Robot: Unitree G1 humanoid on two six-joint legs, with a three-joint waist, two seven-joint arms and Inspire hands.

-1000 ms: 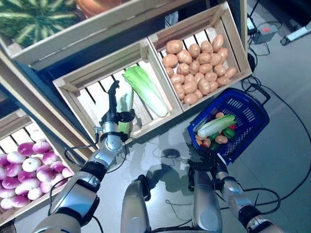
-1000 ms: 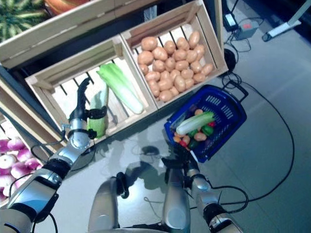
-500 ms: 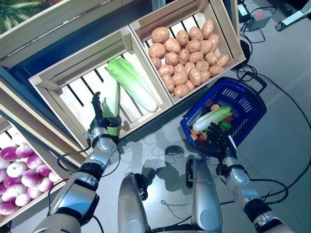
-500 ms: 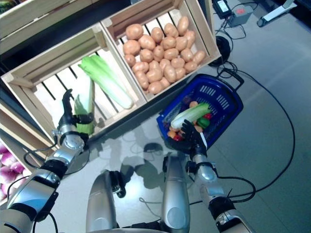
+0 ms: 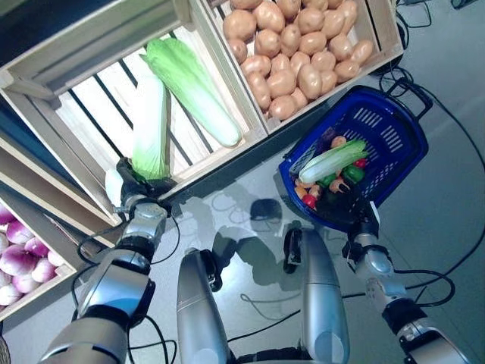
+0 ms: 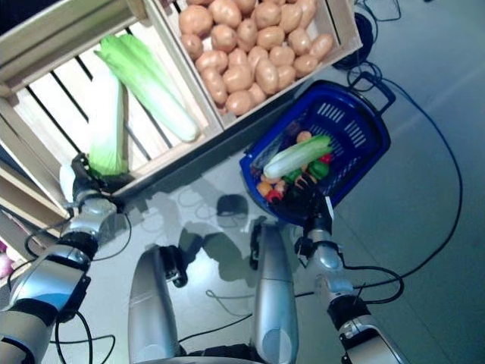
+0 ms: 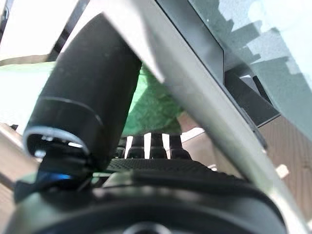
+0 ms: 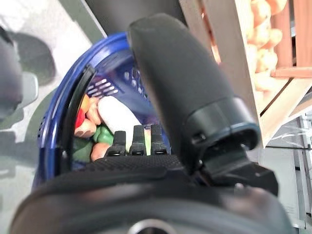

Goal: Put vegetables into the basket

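Note:
A long green cabbage (image 5: pixel 151 121) lies in the slatted wooden crate (image 5: pixel 76 45), beside a second cabbage (image 5: pixel 189 83). My left hand (image 5: pixel 140 188) sits at the crate's front rail, its thumb and fingers open around the first cabbage's leafy end (image 7: pixel 151 107). The blue basket (image 5: pixel 402 129) stands on the floor to the right. It holds a cabbage (image 5: pixel 333 161) and small red, green and orange vegetables. At the basket's near rim (image 8: pixel 53 136), my right hand (image 5: pixel 356 220) is open, its fingers pointing straight in over the vegetables.
A crate of potatoes (image 5: pixel 303 45) stands behind the basket, to the right of the cabbage crate. Purple-white turnips (image 5: pixel 15 258) fill a lower crate at far left. Cables loop on the grey floor past the basket.
The camera has tilted down. My left hand has drawn back along the cabbage from inside the crate to its front rail. My right hand stays at the basket's near rim.

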